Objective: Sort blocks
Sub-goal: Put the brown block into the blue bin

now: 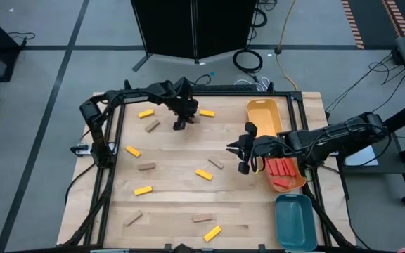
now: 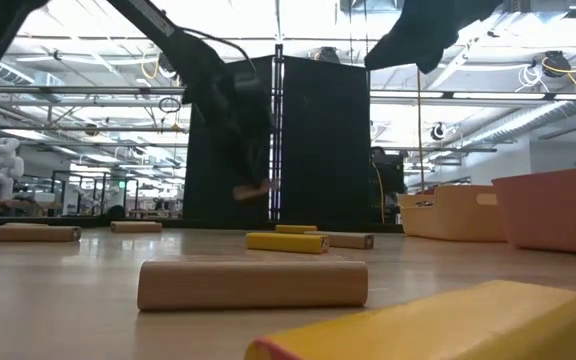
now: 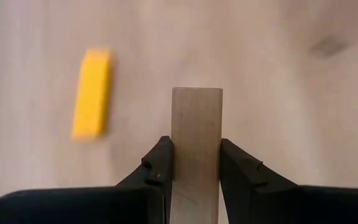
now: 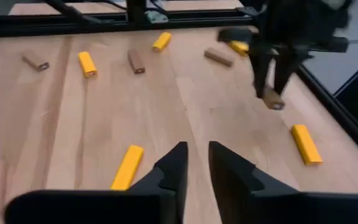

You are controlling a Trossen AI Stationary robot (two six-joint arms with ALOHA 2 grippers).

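Pinching a tan block (image 3: 196, 143) between both dark fingers (image 3: 157, 171), left gripper (image 1: 182, 121) at the far middle of the bench (image 1: 167, 176), block lifted clear of the wood in the low view (image 2: 251, 190) and hanging tilted in the right wrist view (image 4: 272, 99). Lying just beside that gripper: one yellow block (image 1: 207, 113) on its right and another yellow block (image 1: 145, 113) with a tan block (image 1: 152, 126) on its left. Scattered flat over the rest of the bench: yellow blocks at left (image 1: 133, 151), centre (image 1: 203, 174), lower left (image 1: 143, 190) and near edge (image 1: 212, 233); tan blocks at left centre (image 1: 146, 167), centre (image 1: 216, 164), lower left (image 1: 133, 218) and near centre (image 1: 202, 218). Resting inside the orange tray (image 1: 294, 184) at the right edge: a cluster of red blocks (image 1: 281, 167). Standing beyond it, a yellow tray (image 1: 264, 116); nearer, a teal tray (image 1: 295, 221). Hovering just left of the orange tray: right gripper (image 1: 241, 149), jaws parted by a narrow gap with nothing between them, fingers (image 4: 173, 168) pointing across the bench.
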